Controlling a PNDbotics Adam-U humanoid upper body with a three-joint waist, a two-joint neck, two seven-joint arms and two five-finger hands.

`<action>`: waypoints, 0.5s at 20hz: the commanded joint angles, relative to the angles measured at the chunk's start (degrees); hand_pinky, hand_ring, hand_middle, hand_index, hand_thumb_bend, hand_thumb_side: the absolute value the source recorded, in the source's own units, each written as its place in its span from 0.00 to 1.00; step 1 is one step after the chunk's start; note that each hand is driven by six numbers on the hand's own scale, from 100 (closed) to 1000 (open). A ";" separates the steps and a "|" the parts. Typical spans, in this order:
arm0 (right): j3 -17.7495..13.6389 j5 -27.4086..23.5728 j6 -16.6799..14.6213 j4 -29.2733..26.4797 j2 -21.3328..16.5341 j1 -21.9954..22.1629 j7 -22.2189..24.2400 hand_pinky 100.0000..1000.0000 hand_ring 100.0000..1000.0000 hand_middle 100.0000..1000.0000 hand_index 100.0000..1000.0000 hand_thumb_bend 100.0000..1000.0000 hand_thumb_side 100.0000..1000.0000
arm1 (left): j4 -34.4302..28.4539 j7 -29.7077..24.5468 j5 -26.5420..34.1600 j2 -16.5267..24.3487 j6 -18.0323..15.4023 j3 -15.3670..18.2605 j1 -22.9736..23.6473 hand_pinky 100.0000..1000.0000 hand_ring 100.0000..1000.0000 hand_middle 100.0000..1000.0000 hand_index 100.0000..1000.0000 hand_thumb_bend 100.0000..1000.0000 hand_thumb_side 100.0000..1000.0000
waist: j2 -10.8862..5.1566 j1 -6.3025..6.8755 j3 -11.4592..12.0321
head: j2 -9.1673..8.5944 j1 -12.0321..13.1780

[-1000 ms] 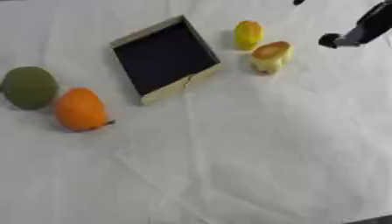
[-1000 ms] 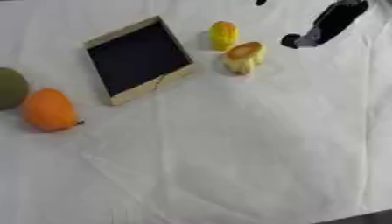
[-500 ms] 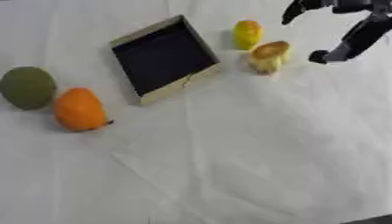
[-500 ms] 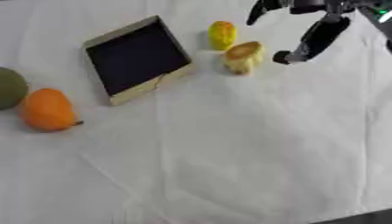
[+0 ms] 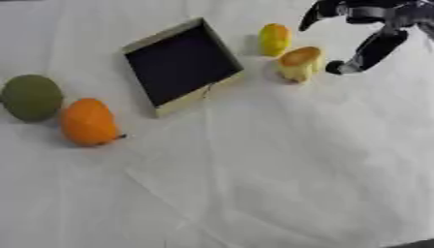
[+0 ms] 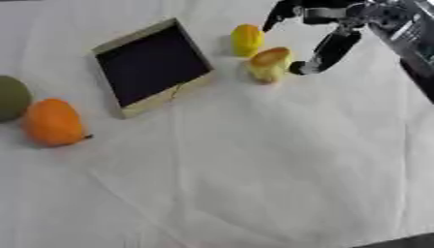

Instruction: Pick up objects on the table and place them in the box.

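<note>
The right hand [image 5: 366, 30] hovers spread open and empty near the tabletop's [image 5: 280, 174] far right edge, just beside the yellow-orange fruit piece [image 5: 296, 63]. The empty box [image 5: 179, 64] lies toward the far centre. The piece looks light, rigid and smooth; grasp across its rounded sides. The left hand is out of view.

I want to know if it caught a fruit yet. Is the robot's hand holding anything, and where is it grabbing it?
Nothing is held. The right hand is open, just right of the yellow-orange fruit piece, not touching it.
</note>
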 commanded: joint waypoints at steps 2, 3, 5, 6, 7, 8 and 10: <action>-0.18 1.46 0.01 2.46 0.32 -1.38 -0.83 0.89 0.88 0.84 0.87 0.29 0.05 | -0.38 -0.13 0.23 1.26 0.00 0.49 -0.96 0.67 0.70 0.64 0.81 0.00 0.75 | -0.25 -0.59 0.28 | -0.53 -0.42; -0.14 1.91 -0.03 3.25 0.70 -1.48 -1.02 0.89 0.88 0.84 0.87 0.29 0.05 | -0.39 -0.16 0.24 1.20 0.00 0.46 -0.97 0.67 0.70 0.64 0.81 0.00 0.75 | -0.21 -0.56 0.35 | -0.56 -0.50; -0.33 2.81 0.12 5.13 1.40 -1.67 -1.57 0.89 0.88 0.84 0.87 0.29 0.05 | -0.45 -0.22 0.21 1.15 0.01 0.40 -0.91 0.67 0.70 0.64 0.81 0.00 0.75 | -0.07 -0.46 0.50 | -0.64 -0.64; -0.54 3.38 0.29 6.03 1.77 -1.79 -2.11 0.89 0.88 0.84 0.87 0.28 0.04 | -0.46 -0.19 0.20 1.13 0.03 0.43 -0.84 0.67 0.70 0.64 0.81 0.00 0.75 | -0.01 -0.42 0.56 | -0.69 -0.71; -0.75 3.82 0.48 6.88 2.18 -1.92 -2.82 0.89 0.88 0.84 0.87 0.28 0.04 | -0.43 -0.14 0.22 1.11 0.06 0.47 -0.78 0.67 0.70 0.64 0.81 0.00 0.75 | 0.04 -0.38 0.61 | -0.73 -0.78; -0.92 4.13 0.63 7.61 2.55 -2.06 -3.52 0.88 0.88 0.84 0.87 0.25 0.03 | -0.41 -0.08 0.24 1.08 0.08 0.50 -0.72 0.67 0.70 0.64 0.81 0.00 0.73 | 0.09 -0.35 0.64 | -0.81 -0.83; -1.11 4.48 0.91 8.98 3.40 -2.38 -4.88 0.88 0.88 0.84 0.86 0.25 0.03 | -0.39 0.00 0.29 0.96 0.12 0.49 -0.64 0.67 0.70 0.64 0.81 0.00 0.75 | 0.20 -0.28 0.70 | -0.97 -0.92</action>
